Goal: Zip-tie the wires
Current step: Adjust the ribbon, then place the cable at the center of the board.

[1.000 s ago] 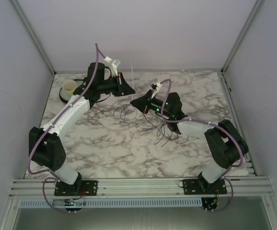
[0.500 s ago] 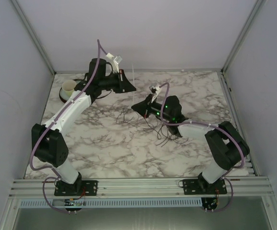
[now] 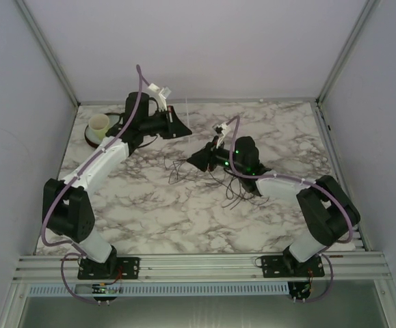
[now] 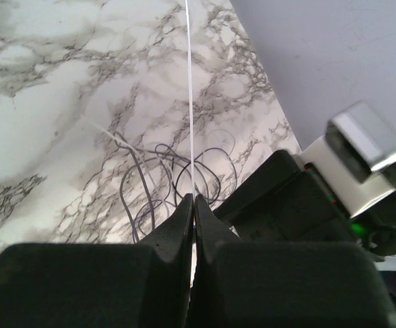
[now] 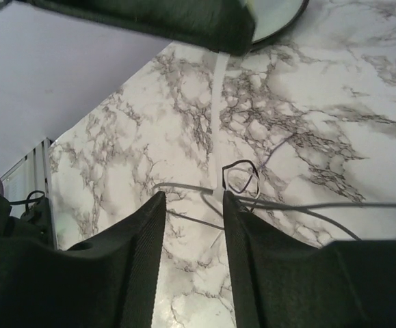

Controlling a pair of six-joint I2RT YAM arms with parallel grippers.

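Wires, thin and dark, lie in loose loops and curls on the marbled bench, a little right of its middle, with a few strands trailing off toward the right arm's side. Both arms reach in over them from opposite sides.

The left hand is clenched on a zip tie, a very narrow white strip. In its own wrist view the two dark fingers are pressed together with the strip pinched between their tips, and from there the strip runs straight away from the camera across the marble, passing over the tangle. From above, this hand sits raised over the far middle of the bench, and the strip shows as a faint pale line near its tip.

The right hand is released: its fingers stand apart with bare marble showing between them. It is held well above the bundle, just beside the left hand. In its wrist view the white strip comes down from the left hand at the top of the picture, and its lower end reaches a spot between the two fingertips, right where a small dark loop and several grey strands cross. I cannot tell whether the strip already goes around the strands or only lies against them.

Off in the far left corner a pale cup stands on a dark dish, well apart from the wires and from both hands.
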